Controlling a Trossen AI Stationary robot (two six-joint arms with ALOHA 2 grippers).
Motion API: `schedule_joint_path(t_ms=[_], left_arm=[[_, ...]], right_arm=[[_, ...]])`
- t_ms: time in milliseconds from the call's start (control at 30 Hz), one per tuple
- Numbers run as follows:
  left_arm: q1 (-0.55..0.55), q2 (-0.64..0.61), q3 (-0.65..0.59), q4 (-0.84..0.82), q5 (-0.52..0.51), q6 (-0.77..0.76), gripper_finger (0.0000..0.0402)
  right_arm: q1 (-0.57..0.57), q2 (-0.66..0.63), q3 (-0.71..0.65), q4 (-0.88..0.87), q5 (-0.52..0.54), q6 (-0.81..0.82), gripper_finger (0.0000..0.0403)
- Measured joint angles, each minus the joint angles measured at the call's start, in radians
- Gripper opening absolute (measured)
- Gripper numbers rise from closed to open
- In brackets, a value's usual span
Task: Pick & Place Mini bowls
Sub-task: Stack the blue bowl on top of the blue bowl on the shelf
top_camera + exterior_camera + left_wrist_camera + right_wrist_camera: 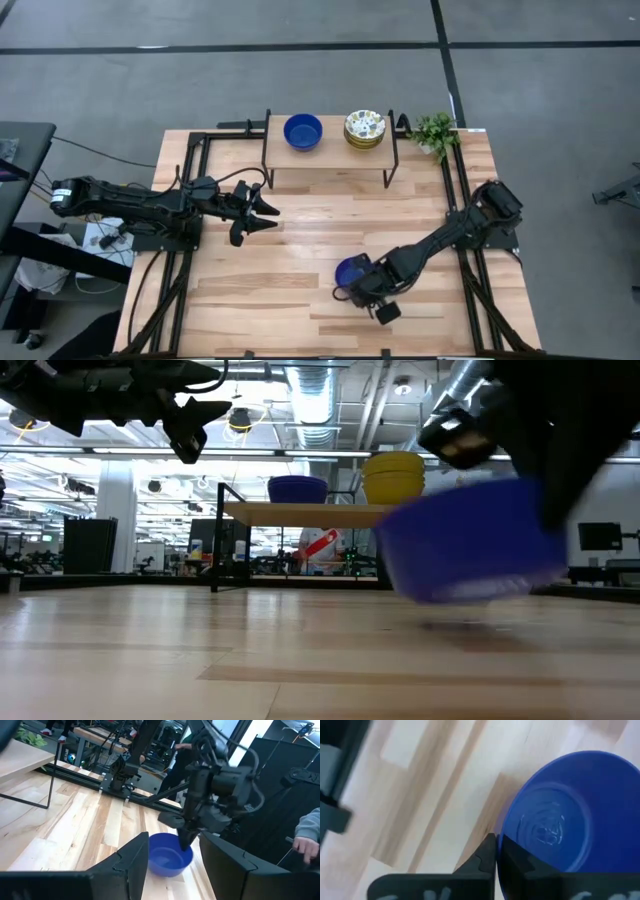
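Note:
A cobalt blue mini bowl (349,270) hangs in my right gripper (358,283) over the near middle of the table; the low view shows the bowl (470,545) tilted and clear of the wood. On a low shelf (330,152) at the far side stand another blue bowl (303,131) and a stack of floral bowls (365,129). My left gripper (262,212) is open and empty, raised over the table's left middle, pointing toward the right. My right gripper is shut on the blue bowl's rim (498,851), one finger inside the bowl and one outside its wall. The fingers come from the table's right, slanting down. The bowl is lifted clear of the table and tilted.
A small green plant (435,132) stands at the far right beside the shelf. Black rails (190,200) run along the table's left and right sides. A person's hand (305,840) shows beyond the table in the left wrist view. Bare wood lies between the arms.

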Motion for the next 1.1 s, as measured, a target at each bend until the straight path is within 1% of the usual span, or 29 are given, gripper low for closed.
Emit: schedule_joint_path(t_ms=[200, 300, 433, 567, 800, 867, 933, 1000, 1100], left_arm=[[0.0, 0.0, 0.0, 0.0, 0.0, 0.0, 0.0177], [0.0, 0.0, 0.0, 0.0, 0.0, 0.0, 0.0175], [0.0, 0.0, 0.0, 0.0, 0.0, 0.0, 0.0176], [0.0, 0.0, 0.0, 0.0, 0.0, 0.0, 0.0177], [0.0, 0.0, 0.0, 0.0, 0.0, 0.0, 0.0177], [0.0, 0.0, 0.0, 0.0, 0.0, 0.0, 0.0177], [0.0, 0.0, 0.0, 0.0, 0.0, 0.0, 0.0175], [0.0, 0.0, 0.0, 0.0, 0.0, 0.0, 0.0175], [0.0, 0.0, 0.0, 0.0, 0.0, 0.0, 0.0177]], right_arm=[[-0.06, 0.0, 0.14, -0.044, -0.074, -0.099, 0.0001], [-0.097, 0.0, 0.209, -0.061, -0.164, -0.146, 0.0001], [-0.154, 0.0, 0.297, -0.069, -0.32, -0.193, 0.0001], [-0.219, 0.0, 0.374, -0.07, -0.51, -0.243, 0.0], [-0.364, 0.0, 0.48, -0.04, -0.974, -0.276, 0.0], [-0.405, 0.0, 0.499, -0.001, -1.103, -0.276, 0.0], [-0.44, 0.0, 0.515, 0.047, -1.21, -0.267, 0.0], [-0.471, 0.0, 0.527, 0.123, -1.296, -0.228, 0.0], [-0.51, 0.0, 0.542, 0.255, -1.392, -0.142, 0.0]])
